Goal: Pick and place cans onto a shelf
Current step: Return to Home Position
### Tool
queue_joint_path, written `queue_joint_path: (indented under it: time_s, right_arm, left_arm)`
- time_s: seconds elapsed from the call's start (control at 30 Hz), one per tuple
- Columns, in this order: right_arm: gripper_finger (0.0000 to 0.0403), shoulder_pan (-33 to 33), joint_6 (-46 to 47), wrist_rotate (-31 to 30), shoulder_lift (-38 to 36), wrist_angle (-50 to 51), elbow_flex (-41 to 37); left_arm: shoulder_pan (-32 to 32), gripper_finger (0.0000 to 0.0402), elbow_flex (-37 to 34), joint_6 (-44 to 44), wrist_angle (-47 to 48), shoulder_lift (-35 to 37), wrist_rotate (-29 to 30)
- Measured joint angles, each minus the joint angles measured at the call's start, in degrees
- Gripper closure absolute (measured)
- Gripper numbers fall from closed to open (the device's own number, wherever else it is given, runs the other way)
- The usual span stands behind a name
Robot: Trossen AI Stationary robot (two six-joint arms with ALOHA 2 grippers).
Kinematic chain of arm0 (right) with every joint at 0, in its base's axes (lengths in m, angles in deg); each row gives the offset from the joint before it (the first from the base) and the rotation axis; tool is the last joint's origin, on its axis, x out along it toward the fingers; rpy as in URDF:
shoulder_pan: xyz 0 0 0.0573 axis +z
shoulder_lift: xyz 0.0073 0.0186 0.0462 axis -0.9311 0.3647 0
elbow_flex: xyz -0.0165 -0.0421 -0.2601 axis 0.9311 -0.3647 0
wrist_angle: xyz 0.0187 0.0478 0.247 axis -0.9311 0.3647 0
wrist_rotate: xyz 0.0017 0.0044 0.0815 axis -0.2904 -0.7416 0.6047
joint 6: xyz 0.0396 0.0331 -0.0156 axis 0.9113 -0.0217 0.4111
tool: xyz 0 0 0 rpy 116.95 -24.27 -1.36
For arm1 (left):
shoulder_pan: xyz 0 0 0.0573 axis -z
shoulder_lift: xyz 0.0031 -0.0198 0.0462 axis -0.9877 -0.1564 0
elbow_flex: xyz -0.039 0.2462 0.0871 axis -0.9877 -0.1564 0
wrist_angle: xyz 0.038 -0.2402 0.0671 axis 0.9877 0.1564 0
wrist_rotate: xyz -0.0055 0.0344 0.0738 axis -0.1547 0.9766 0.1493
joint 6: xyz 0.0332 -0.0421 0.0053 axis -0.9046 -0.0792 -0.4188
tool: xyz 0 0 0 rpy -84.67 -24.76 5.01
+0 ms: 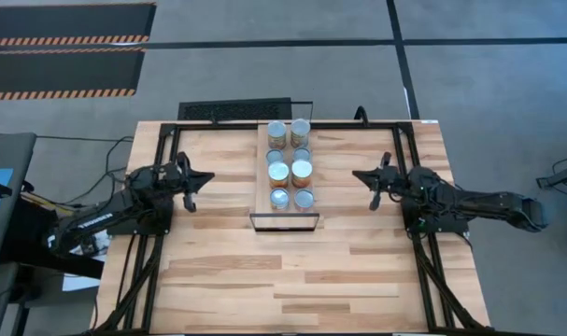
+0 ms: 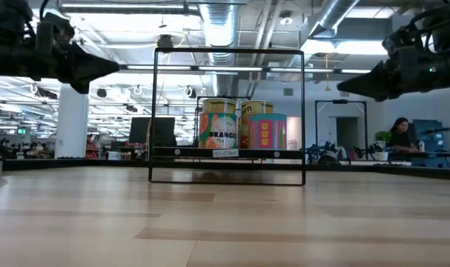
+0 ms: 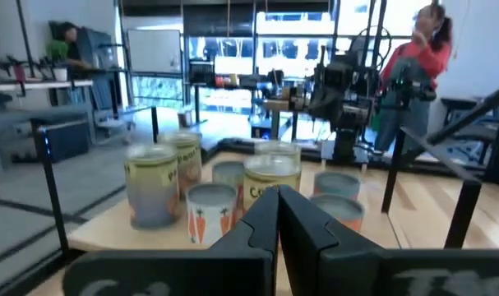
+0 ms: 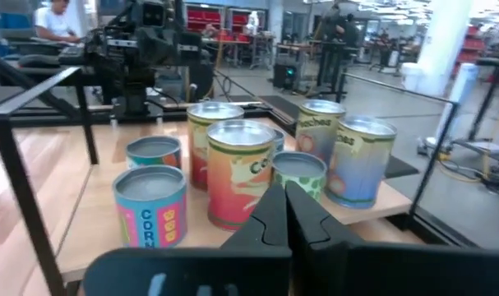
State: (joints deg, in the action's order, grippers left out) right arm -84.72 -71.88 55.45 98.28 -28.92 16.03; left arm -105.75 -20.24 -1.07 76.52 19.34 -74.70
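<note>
Several cans [image 1: 278, 172] stand upright in two rows on the shelf [image 1: 262, 201], a light-wood plank in a thin black frame at the table's far middle. In the low view the cans [image 2: 219, 122] show inside the frame [image 2: 154, 111]. My left gripper [image 1: 206, 176] hovers left of the shelf, shut and empty, pointing at the cans [image 3: 154, 185]. My right gripper [image 1: 357, 175] hovers right of the shelf, shut and empty, pointing at the cans [image 4: 237, 173]. Both are above the table, clear of the shelf. My own fingers show closed in the left wrist view [image 3: 278, 210] and the right wrist view [image 4: 284, 205].
Black frame rails [image 1: 162, 201] [image 1: 409, 201] run along the table under each arm. A black keyboard-like slab [image 1: 234, 110] lies at the far edge behind the shelf. The wooden tabletop [image 1: 292, 280] lies bare on the near side. A person [image 3: 413, 57] stands in the room beyond.
</note>
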Motion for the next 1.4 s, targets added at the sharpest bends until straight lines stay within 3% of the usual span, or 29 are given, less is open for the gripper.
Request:
queue_joint_path:
  time_s: [0.2,0.43,0.53,1.0,1.27,1.4]
  right_arm:
    - [0.0403,3.07,1.07,-4.91,-5.56,4.37,-0.04]
    - [0.0403,10.02,-2.53,-14.84,-18.2,12.68,-0.07]
    - [0.0403,12.32,-4.61,-14.58,-18.01,12.3,-0.07]
    - [0.0374,12.6,1.7,-10.66,-13.67,14.03,-0.11]
    - [0.0371,12.6,1.85,-10.67,-12.87,14.16,-0.11]
    - [0.0372,12.6,1.85,-10.68,-12.92,14.16,-0.11]
  left_arm:
    - [0.0,0.0401,0.0,0.29,0.28,-0.18,0.09]
    - [0.0,0.0401,-0.02,0.52,0.17,-0.27,0.21]
    - [0.0,0.0401,-0.02,0.2,0.46,-0.32,1.44]
    - [0.02,0.0401,-0.04,1.67,0.36,-0.45,0.69]
    - [0.02,0.0401,-0.04,-4.98,0.79,-0.45,4.47]
    - [0.02,0.0401,-0.06,-4.06,1.13,-0.45,5.9]
